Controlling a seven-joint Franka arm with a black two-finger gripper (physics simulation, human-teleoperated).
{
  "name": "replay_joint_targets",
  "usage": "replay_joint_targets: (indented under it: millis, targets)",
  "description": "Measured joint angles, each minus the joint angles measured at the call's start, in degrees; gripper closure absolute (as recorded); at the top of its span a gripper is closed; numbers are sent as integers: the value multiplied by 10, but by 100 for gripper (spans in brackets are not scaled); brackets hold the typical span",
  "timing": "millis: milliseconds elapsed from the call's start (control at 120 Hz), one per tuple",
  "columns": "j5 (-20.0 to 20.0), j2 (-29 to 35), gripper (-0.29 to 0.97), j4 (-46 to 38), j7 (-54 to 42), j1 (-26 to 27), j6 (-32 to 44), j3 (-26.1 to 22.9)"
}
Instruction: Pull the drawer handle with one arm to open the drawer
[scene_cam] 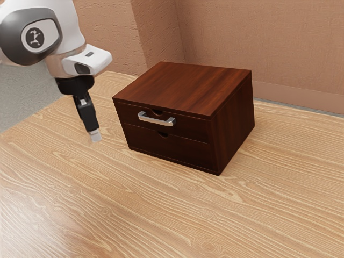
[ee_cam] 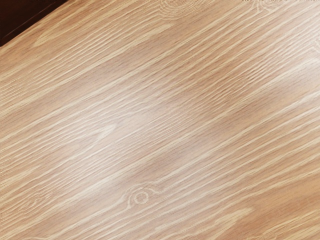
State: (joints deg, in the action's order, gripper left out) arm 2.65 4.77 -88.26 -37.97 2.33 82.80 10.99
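The pincer [scene_cam: 94,135] hangs pointing down over the desk [scene_cam: 161,215], toward the exterior view's left of the cabinet [scene_cam: 188,88] and apart from it; it holds nothing, and I cannot tell how far open it stands. The top drawer [scene_cam: 161,122] sits shut, flush in the cabinet's front, with its silver handle [scene_cam: 156,119] untouched. The wrist view looks down on bare desk [ee_cam: 160,130] grain under the hand
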Motion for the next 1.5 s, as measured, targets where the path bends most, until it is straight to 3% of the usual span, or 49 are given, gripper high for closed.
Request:
replay_joint_targets:
  millis: [450, 742, 933, 1275, 1500]
  targets:
    - [2, -6, 0, -13, -65, 4, 34, 0]
    - [3, 2, 0, -95, -211, 3, 227, 2]
    - [-4, -19, 1, -104, -318, 2, 327, 2]
    - [-7, -36, 35, -132, -457, 6, 427, 3]
    - [-35, -61, 43, -134, -519, 3, 466, 3]
